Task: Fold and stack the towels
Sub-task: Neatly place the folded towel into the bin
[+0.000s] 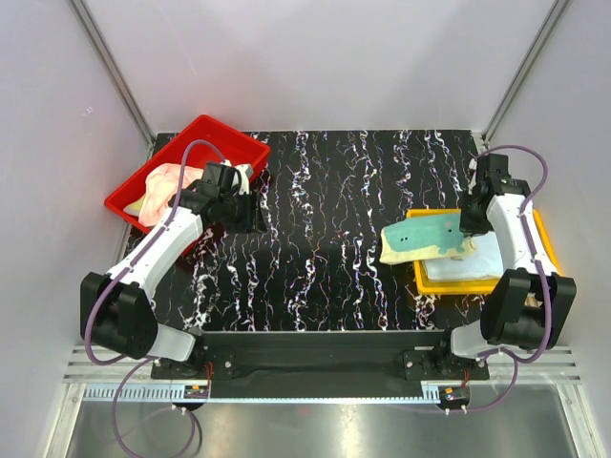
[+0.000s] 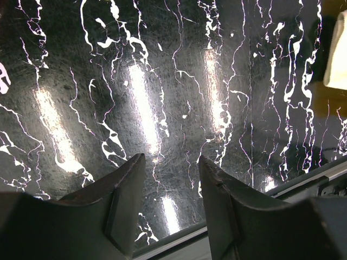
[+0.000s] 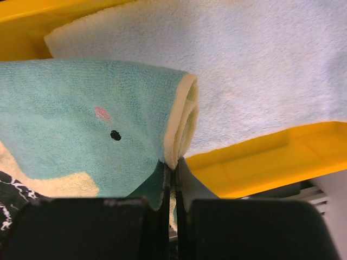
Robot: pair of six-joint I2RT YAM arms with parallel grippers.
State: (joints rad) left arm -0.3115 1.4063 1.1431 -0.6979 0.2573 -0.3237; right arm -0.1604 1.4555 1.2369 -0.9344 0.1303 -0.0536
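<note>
Over the yellow tray (image 3: 260, 162), your right gripper (image 3: 172, 169) is pinching the teal towel (image 3: 81, 119) (left gripper (image 2: 171, 173) is hanging spread, empty); it probably needs laying on the pale towel (image 3: 260, 70).

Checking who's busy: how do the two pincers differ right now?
The left pincer is open; the right pincer is shut. The left holds nothing above the table; the right pinches the edge of the teal towel at the yellow tray. Both are black.
</note>
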